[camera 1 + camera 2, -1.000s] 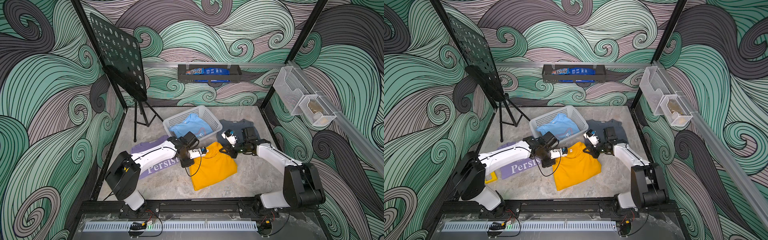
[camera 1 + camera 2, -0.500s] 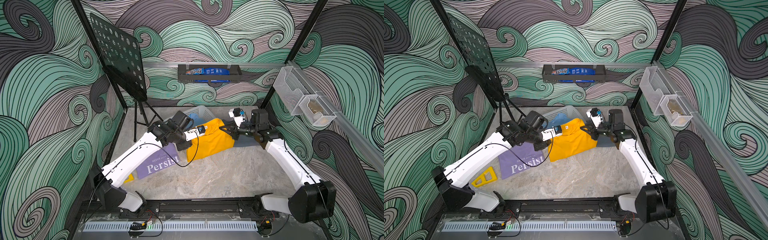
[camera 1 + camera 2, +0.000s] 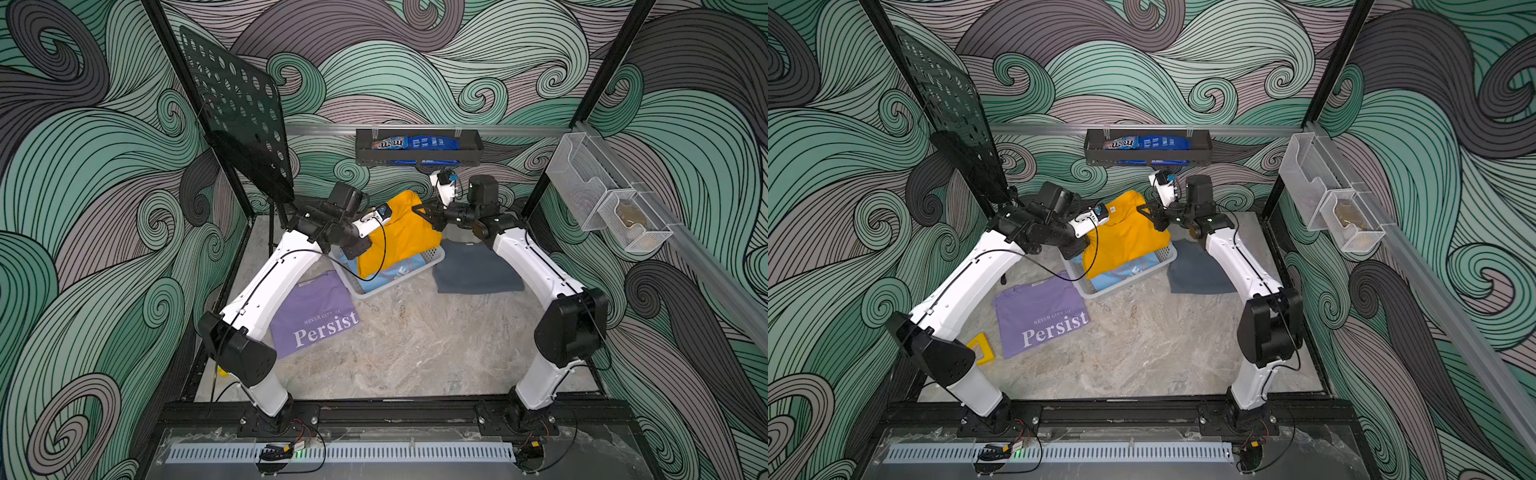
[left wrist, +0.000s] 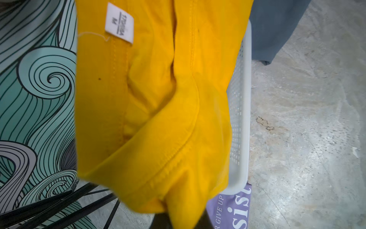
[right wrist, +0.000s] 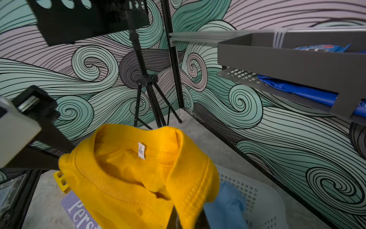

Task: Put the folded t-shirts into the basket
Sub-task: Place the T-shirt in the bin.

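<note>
Swirl-patterned walls (image 3: pixel 415 83) in green, lilac and grey enclose a grey marbled tabletop (image 3: pixel 415 353), on which the work is laid out. Between the two raised grippers a plain mustard-yellow folded t-shirt (image 3: pixel 399 241) is hung by its collar end. The left gripper (image 3: pixel 390 214) and the right gripper (image 3: pixel 419 209) are each pinched tight on that end, one at each corner, and the cloth is draped downward from them.

Directly beneath the grippers the shallow white perforated plastic basket (image 3: pixel 395 287) is placed. The shirt's lower hem is seen at or inside it, though whether it rests on the contents cannot be told. Under the hanging cloth a light blue folded t-shirt (image 3: pixel 401 272) is already lodged in the basket.

Below and to the outer side of the right gripper, just beside the basket, a slate-grey folded t-shirt (image 3: pixel 473 266) is left on the tabletop. Below the left gripper, back toward that arm's base, a lavender folded t-shirt with white "Persist" lettering (image 3: pixel 316 311) is likewise left on the tabletop, its corner close to the basket.

One shirt of four is judged to be stowed. A second is judged ready to be lowered and released, and two are yet to be fetched.
</note>
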Controlling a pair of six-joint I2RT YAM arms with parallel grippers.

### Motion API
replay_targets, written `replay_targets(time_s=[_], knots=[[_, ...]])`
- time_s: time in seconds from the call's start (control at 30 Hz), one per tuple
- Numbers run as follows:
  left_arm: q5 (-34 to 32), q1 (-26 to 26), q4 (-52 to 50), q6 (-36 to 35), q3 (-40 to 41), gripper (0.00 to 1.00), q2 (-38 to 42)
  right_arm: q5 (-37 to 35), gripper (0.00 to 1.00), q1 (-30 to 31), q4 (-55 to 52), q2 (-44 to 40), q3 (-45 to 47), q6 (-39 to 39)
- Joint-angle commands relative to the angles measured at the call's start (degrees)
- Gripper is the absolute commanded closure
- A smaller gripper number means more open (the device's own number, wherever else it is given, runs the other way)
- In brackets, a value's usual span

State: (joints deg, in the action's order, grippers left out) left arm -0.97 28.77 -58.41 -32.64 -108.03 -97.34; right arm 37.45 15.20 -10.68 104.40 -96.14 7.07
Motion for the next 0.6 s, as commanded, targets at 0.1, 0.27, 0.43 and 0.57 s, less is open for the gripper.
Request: replay_targets(time_s=[0.1, 0.27, 0.43, 0.57], knots=[[0.7, -1.4, -4.3, 0.5, -6.8, 1.00, -6.8, -0.3, 1.00, 0.4, -7.0, 9.6, -10.2, 0.0], [1.4, -1.5, -7.4, 0.8, -7.4, 1.00, -9.5, -1.5, 1.00, 0.5, -12.8, 12.7, -13.6, 2.2], [4.5, -1.5, -9.8, 1.7, -7.4, 1.00, -11.4, -2.9, 1.00, 0.5, -15.6, 12.7, -13.2, 3.7], [4.7, -1.5, -10.1, 2.0, -7.3, 1.00, -13.3, -3.8, 1.00, 0.5, -15.9, 13.6, -12.0, 4.1]])
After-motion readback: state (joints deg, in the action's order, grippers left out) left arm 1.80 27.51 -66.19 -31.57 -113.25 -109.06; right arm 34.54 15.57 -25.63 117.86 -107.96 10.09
